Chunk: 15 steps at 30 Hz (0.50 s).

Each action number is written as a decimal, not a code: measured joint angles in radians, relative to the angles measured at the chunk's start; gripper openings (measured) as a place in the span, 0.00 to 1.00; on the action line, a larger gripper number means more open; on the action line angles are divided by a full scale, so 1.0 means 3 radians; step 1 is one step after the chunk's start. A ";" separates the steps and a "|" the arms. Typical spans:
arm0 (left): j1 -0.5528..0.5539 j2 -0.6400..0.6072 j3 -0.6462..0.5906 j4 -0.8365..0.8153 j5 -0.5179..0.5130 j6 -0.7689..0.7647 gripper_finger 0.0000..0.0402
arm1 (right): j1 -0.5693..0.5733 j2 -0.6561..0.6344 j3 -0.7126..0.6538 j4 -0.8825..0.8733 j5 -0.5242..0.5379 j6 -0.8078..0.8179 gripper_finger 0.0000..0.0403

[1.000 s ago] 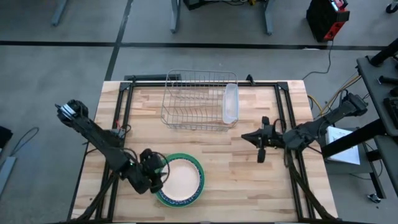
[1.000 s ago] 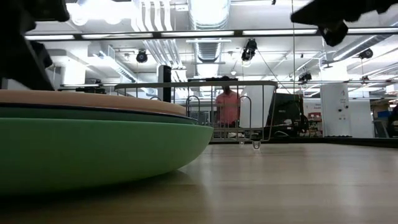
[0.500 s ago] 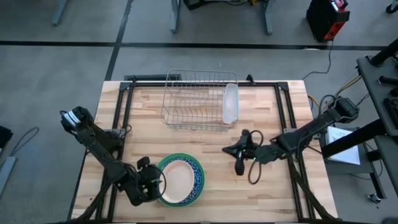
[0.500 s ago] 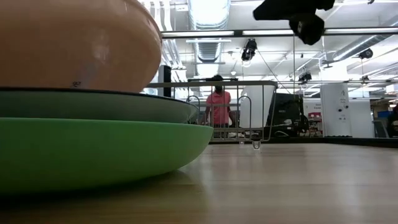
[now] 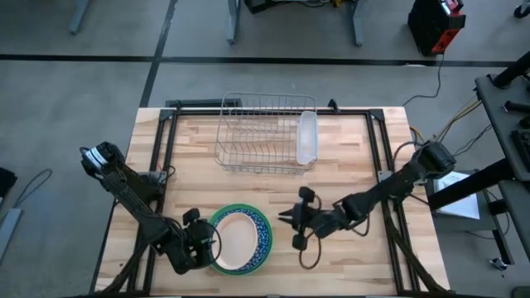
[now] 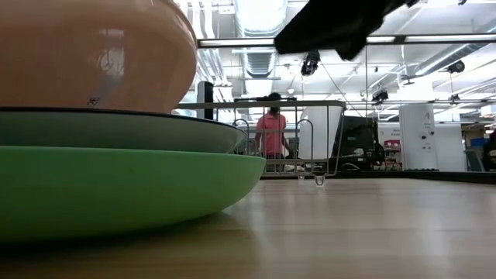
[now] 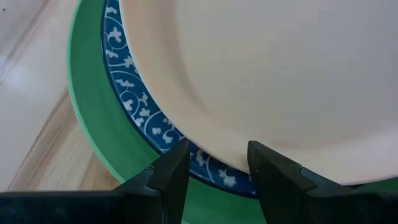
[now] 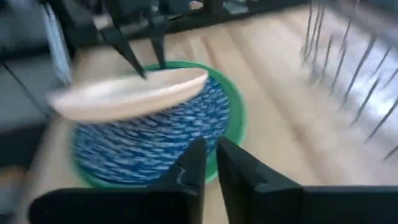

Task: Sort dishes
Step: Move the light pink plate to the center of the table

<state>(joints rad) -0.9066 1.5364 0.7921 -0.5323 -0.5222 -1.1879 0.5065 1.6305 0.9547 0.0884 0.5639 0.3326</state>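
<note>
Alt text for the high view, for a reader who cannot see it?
Overhead view of a wooden table: the left claw grips the edge of a peach-pink bowl on a blue patterned plate and a green plate. The right claw reaches in beside the stack. A wire rack with a clear tray sits behind.

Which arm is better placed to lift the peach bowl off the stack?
Left, probably. The left gripper is at the peach bowl's rim, already tilting it up off the blue plate. The right gripper hangs apart, beside the green plate.
</note>
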 joint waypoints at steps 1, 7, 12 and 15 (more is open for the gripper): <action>0.0000 0.0000 0.0000 0.0000 0.0001 0.0002 0.38 | 0.0018 0.0093 0.0061 -0.0006 0.0116 -0.0245 0.14; 0.0000 0.0000 -0.0001 -0.0001 -0.0004 0.0002 0.38 | 0.0107 0.0634 0.0408 -0.0010 0.0330 -0.1930 0.34; 0.0000 0.0001 -0.0003 0.0001 -0.0021 0.0002 0.38 | 0.0149 0.0917 0.0744 -0.0016 0.0384 -0.2649 0.47; 0.0000 0.0001 -0.0004 0.0003 -0.0026 0.0002 0.38 | 0.0152 0.0964 0.0867 0.0013 0.0400 -0.3043 0.51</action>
<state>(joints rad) -0.9066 1.5368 0.7910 -0.5316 -0.5300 -1.1873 0.5522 1.9196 1.2148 0.0924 0.6838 -0.5803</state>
